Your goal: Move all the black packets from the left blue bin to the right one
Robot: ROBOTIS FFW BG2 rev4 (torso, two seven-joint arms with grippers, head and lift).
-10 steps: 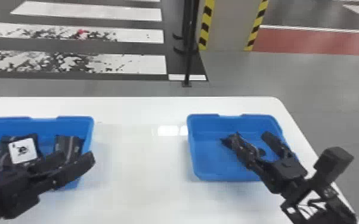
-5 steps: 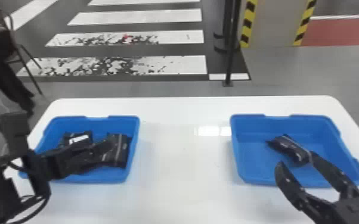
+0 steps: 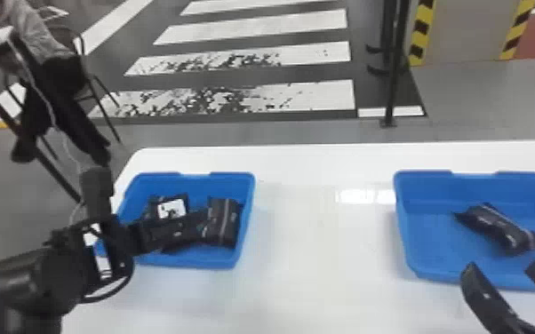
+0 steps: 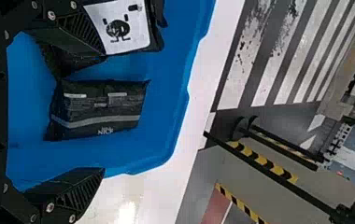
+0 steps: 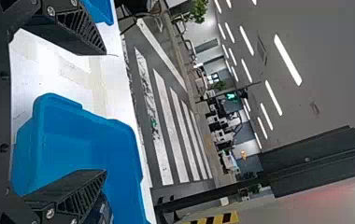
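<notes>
In the head view my left gripper point(image 3: 164, 233) is over the left blue bin point(image 3: 191, 176). The left wrist view has this gripper point(image 4: 103, 109) open, a striped black packet point(image 4: 98, 112) lying between and beyond its fingers. A white-labelled black packet point(image 4: 154, 35) sits beside one finger, with a dark packet partly hidden behind it. Over the front rim of the right blue bin point(image 3: 422, 177), my right gripper point(image 3: 501, 268) stands open; the right wrist view also shows this gripper point(image 5: 105, 112) empty. One black packet point(image 3: 497, 228) lies on that bin's floor, beyond the fingertips.
Both bins stand on a white table point(image 3: 315, 248), with bare tabletop between them. Behind the table's far edge rises a black post point(image 3: 395, 66). A chair point(image 3: 69, 66) with dark cloth is at the far left.
The head view has turned toward the left. My right gripper has drawn back from the packet in the right bin toward the front rim. My left gripper has shifted its pose over the left bin.
</notes>
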